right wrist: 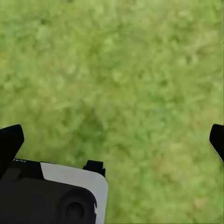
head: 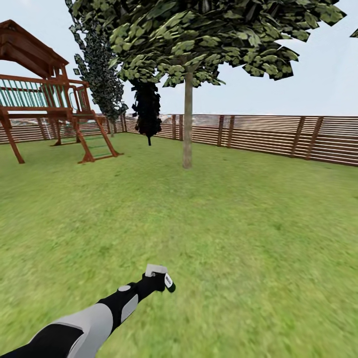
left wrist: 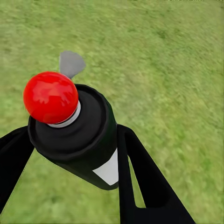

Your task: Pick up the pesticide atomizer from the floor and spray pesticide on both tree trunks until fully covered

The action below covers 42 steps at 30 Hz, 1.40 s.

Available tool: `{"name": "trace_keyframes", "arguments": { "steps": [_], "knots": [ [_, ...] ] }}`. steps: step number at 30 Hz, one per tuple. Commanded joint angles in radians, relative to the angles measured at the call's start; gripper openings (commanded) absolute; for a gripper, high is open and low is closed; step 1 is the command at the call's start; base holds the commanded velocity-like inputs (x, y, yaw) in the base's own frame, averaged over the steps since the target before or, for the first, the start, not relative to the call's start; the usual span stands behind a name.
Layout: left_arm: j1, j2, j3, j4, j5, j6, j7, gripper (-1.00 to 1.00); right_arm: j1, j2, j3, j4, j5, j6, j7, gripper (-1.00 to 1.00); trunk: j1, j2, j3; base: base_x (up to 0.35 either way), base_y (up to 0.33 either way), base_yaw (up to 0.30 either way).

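1. Head view: left arm (head: pixel 94 318) stretched forward and low over the grass lawn (head: pixel 238 238), black-and-grey forearm rising from the bottom edge toward the middle of the picture.
2. At its tip, left gripper (head: pixel 156 282) closed around the pesticide atomizer (head: pixel 160 277); pale gripper piece on top, white label facing right.
3. Far ahead of that gripper and slightly right, tree trunk (head: pixel 187 119) upright in the grass, mottled grey-brown and bare low down, under a wide canopy (head: pixel 199 40) of blocky green leaves.
4. Ahead and left of the gripper, well apart from it: dark narrow cypress-like tree (head: pixel 147 107), and a red-brown wooden play set (head: pixel 44 99) with a green ladder.
5. Beyond the trunk, brown slatted fence (head: pixel 268 134) running across the back of the lawn.
6. Left wrist view: black fingers (left wrist: pixel 140 177) pressed on either side of the dark bottle, white label patch showing by one finger, red ball (left wrist: pixel 50 97) at the near end, grey trigger piece (left wrist: pixel 72 63) past it, grass below.
7. Right wrist view: right gripper (right wrist: pixel 112 140) spread wide, black fingertips (right wrist: pixel 10 140) at opposite edges of the picture, nothing held, blurred grass between them.
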<state>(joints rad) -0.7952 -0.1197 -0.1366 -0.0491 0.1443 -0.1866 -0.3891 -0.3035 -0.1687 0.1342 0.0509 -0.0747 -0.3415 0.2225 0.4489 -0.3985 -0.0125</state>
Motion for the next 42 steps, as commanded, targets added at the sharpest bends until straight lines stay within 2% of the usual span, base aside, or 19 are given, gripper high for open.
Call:
{"name": "trace_keyframes", "arguments": {
  "steps": [1,42],
  "knots": [
    [-0.001,0.0,-0.008,0.002,0.011,-0.004,-0.002,-1.0,-0.002,0.0,0.007,0.004,-0.008,-0.007,0.005,1.0,0.001,-0.001,-0.001,0.35,0.0,0.0],
    [-0.001,0.0,-0.008,0.002,0.011,-0.004,-0.002,-1.0,-0.002,0.0,0.007,0.004,-0.008,-0.007,0.005,1.0,0.001,-0.001,-0.001,0.35,0.0,0.0]
  ]
}}
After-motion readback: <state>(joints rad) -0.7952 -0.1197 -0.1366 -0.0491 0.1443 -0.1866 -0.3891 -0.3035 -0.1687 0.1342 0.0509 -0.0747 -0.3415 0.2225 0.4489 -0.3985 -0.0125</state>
